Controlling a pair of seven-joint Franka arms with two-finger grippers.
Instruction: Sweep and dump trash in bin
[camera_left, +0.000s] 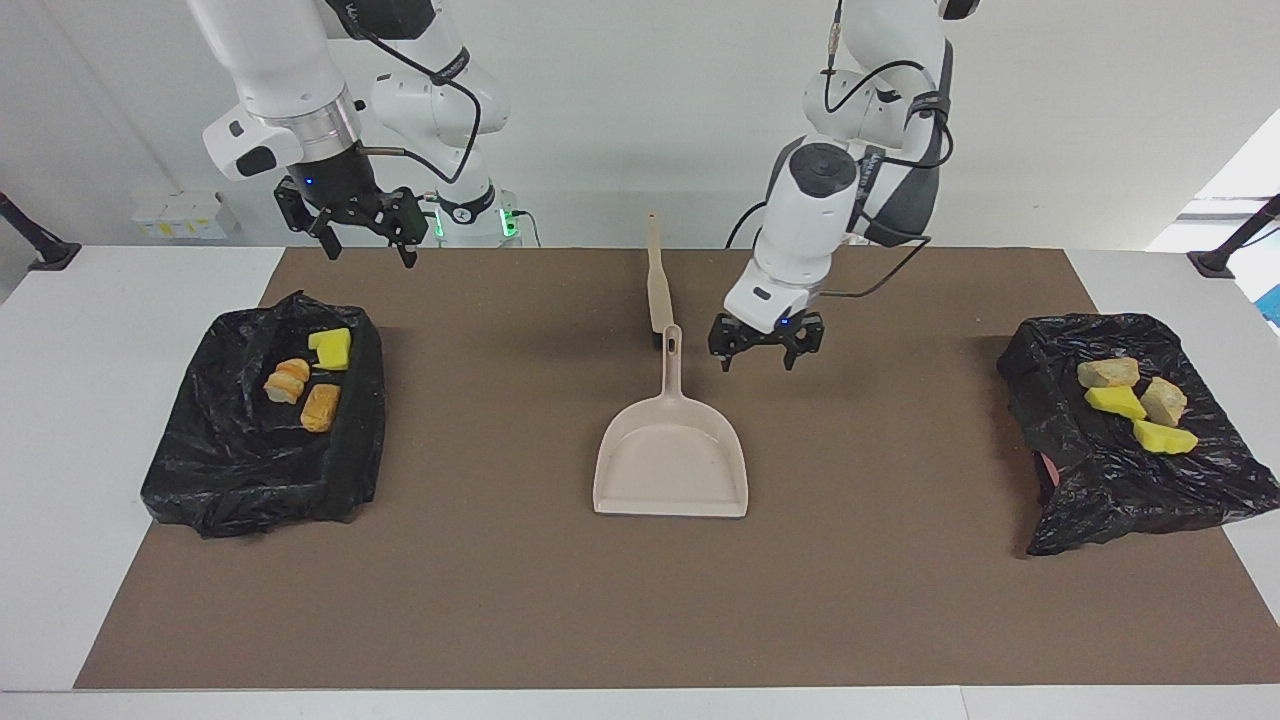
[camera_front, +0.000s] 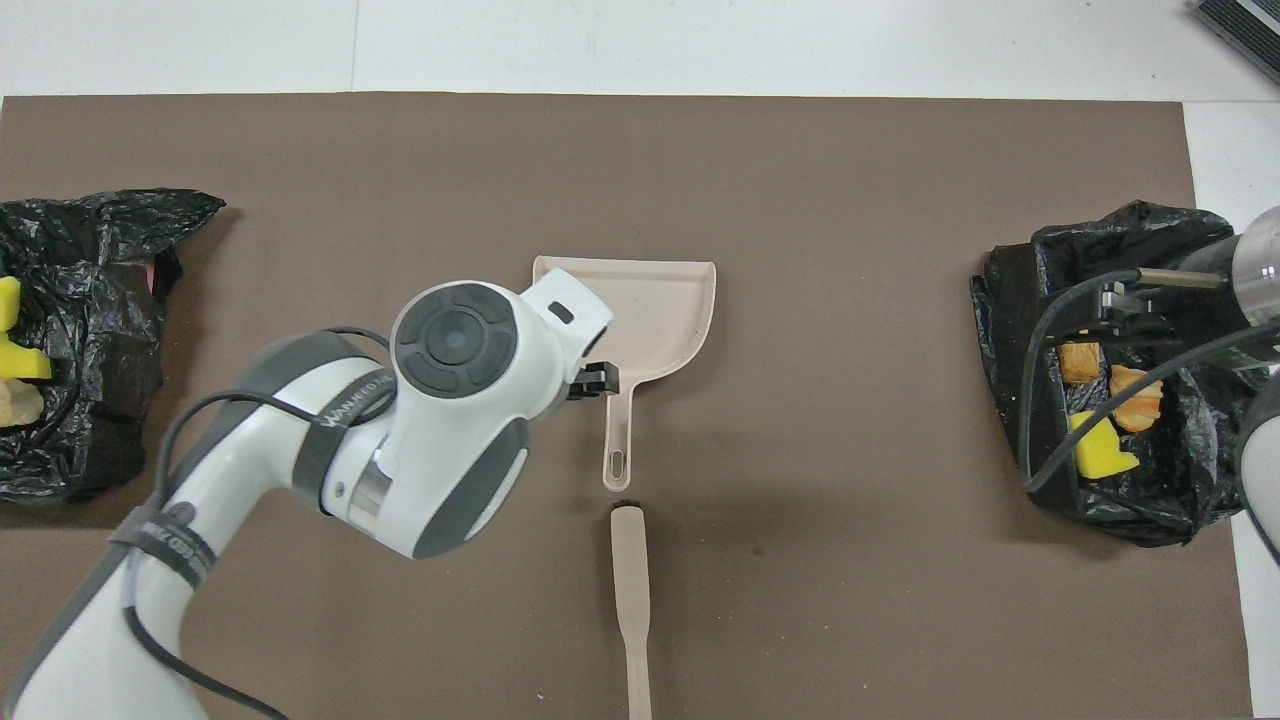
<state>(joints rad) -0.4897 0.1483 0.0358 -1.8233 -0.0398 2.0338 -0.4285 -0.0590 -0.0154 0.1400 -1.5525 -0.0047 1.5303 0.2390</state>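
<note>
Trash looks fully binned: no loose lumps show on the brown mat (camera_left: 500, 600), so by my read sweeping and dumping are done and only retreat remains. Working from the robots' edge of the table (camera_left: 120, 300) outward: the brush (camera_left: 656, 285) lies on the mat close to that edge, mid-table, handle pointing at the robots, bristle end just short of the dustpan (camera_left: 672, 460) handle tip. Dustpan sits flat at mat centre, scoop mouth aimed at the table edge away from the robots, pan empty, nothing holding it. Left gripper (camera_left: 764, 350) hangs well above bare mat just beside the dustpan handle, toward the left arm's end, fingers spread, clear of the handle, holding nothing. Right gripper (camera_left: 362, 232) waits up in the air at the right-end bin, fingers apart, empty. Right-end black-bagged bin (camera_left: 260, 420) holds three pieces: yellow sponge chunk (camera_left: 331, 348) and two orange-brown rolls (camera_left: 303, 393). Left-end black-bagged bin (camera_left: 1130, 430) holds four: two beige stone-like pieces (camera_left: 1135, 385) and two yellow chunks (camera_left: 1140, 420), sitting on top of the crumpled bag. Seven total, all accounted for.
</note>
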